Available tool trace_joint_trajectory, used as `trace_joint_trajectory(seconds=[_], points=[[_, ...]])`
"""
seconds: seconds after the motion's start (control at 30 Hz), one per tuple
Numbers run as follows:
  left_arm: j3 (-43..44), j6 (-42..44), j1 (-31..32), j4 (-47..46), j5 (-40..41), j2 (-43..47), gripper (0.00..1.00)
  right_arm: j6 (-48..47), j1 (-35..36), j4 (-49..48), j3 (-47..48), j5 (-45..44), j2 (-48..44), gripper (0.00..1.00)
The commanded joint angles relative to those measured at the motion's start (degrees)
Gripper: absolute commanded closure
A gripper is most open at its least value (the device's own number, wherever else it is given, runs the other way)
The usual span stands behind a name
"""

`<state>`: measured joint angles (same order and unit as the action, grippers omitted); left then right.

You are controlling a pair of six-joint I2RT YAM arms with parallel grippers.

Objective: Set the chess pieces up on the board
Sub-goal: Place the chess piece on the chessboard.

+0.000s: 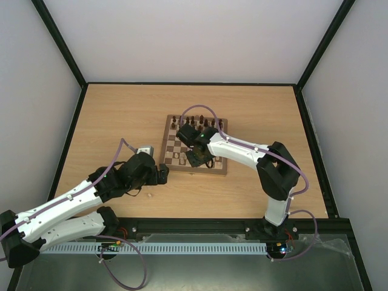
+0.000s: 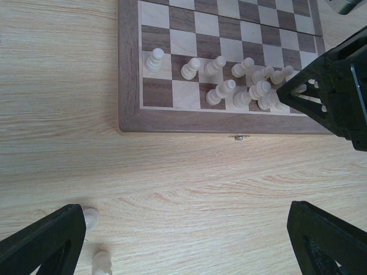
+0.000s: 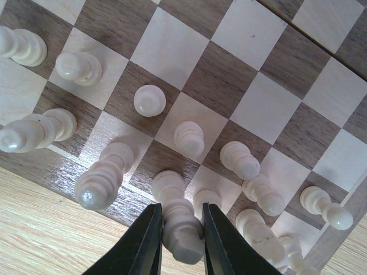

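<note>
L gripper hung wide open over table, nr board's near-left corner. Two loose pieces lay on table by one jaw. Other pale pieces crowded board's near edge. R gripper was clenched on one piece there. Prob. light, stiff, smooth wood, tips easily, so best pinched at stem under head. No writing legible.
</note>
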<state>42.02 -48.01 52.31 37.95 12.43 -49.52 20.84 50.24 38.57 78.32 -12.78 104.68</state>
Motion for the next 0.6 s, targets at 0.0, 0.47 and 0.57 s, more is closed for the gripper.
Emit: trace_joint_trajectory(seconds=[0.0, 0.47, 0.57], points=[[-0.6, 0.5, -0.3, -0.7, -0.2, 0.6, 0.01, 0.3, 0.4, 3.3, 1.4, -1.2, 1.3, 0.78], [-0.6, 0.5, -0.4, -0.6, -0.2, 0.9, 0.01, 0.2, 0.5, 2.4, 2.3, 0.6, -1.0, 0.65], [-0.7, 0.3, -0.4, -0.4, -0.1, 1.0, 0.01, 0.0, 0.5, 1.8, 2.8, 1.7, -2.5, 0.64]])
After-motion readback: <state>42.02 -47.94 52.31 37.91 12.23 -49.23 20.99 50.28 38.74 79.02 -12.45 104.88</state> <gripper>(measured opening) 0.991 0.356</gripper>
